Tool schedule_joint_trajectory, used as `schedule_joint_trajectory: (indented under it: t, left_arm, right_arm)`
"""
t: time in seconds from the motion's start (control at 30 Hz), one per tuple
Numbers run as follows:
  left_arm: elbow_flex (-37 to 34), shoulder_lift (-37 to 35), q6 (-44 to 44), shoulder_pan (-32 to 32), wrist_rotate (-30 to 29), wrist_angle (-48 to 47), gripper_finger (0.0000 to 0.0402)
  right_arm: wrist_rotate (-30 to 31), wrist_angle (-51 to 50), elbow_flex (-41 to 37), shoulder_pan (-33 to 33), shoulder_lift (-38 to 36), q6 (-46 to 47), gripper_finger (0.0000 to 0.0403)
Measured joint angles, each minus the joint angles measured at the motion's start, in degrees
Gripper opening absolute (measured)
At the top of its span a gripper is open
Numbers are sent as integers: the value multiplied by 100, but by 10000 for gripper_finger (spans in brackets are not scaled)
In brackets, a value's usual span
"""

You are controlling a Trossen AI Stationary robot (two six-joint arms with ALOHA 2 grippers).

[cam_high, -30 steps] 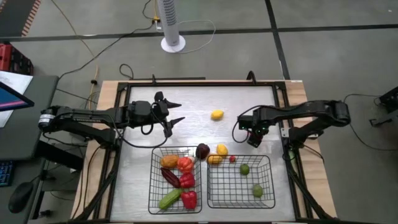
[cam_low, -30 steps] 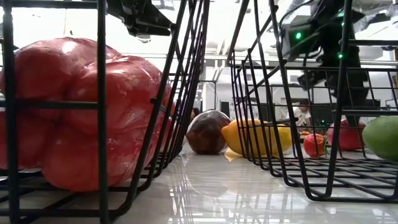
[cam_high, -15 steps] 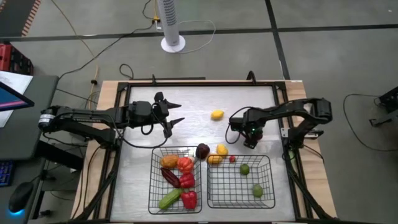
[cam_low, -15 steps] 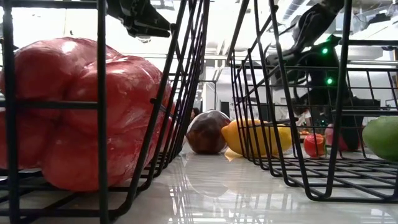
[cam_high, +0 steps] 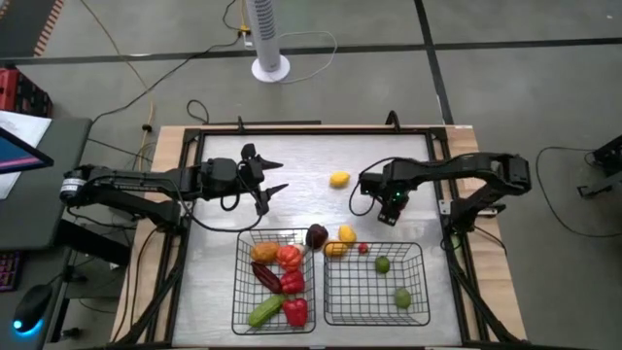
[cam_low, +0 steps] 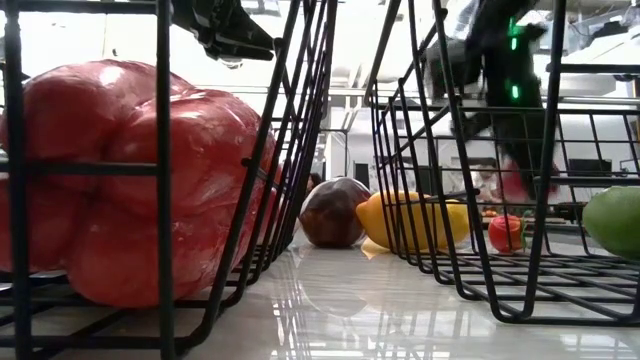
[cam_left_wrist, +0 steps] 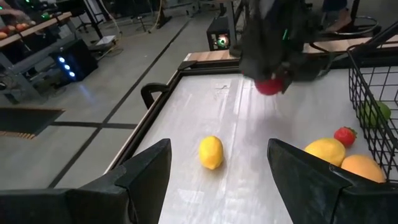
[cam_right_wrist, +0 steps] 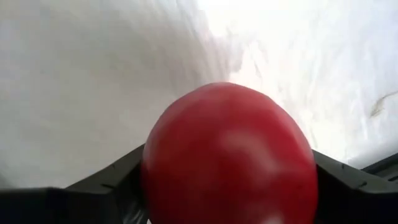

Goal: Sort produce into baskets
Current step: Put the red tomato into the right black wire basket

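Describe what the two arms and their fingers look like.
Both arms are dark, slim and jointed, with black cables looping alongside. The left gripper has two pointed black fingers with flat angular faces. The right gripper carries small green indicator lights near its wrist.

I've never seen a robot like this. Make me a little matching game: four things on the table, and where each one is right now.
Things:
1. red tomato
2. lone lemon
3. green cucumber
4. lime

Places:
A. in the left basket
B. in the right basket
C. held in the right gripper
D. on bare table, between the arms

Pairs: 1-C, 2-D, 3-A, 4-B
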Motion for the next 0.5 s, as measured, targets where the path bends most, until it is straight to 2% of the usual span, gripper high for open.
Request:
schedule_joint_trajectory:
  t: [0.2, 0.3, 0.5]
  left_arm:
    - [-2, -218, 56, -23, 99, -3, 254]
    - [-2, -436, 45, -136, 343, 51, 254]
    - [-2, -637, 63, -469, 378, 96, 254]
  right_arm:
    - [-287, 172, 856, 525, -1035, 350, 334]
    - [-757, 924, 1002, 926, -1613, 445, 333]
    - [-1546, 2687, 1000, 1952, -2368, 400, 342]
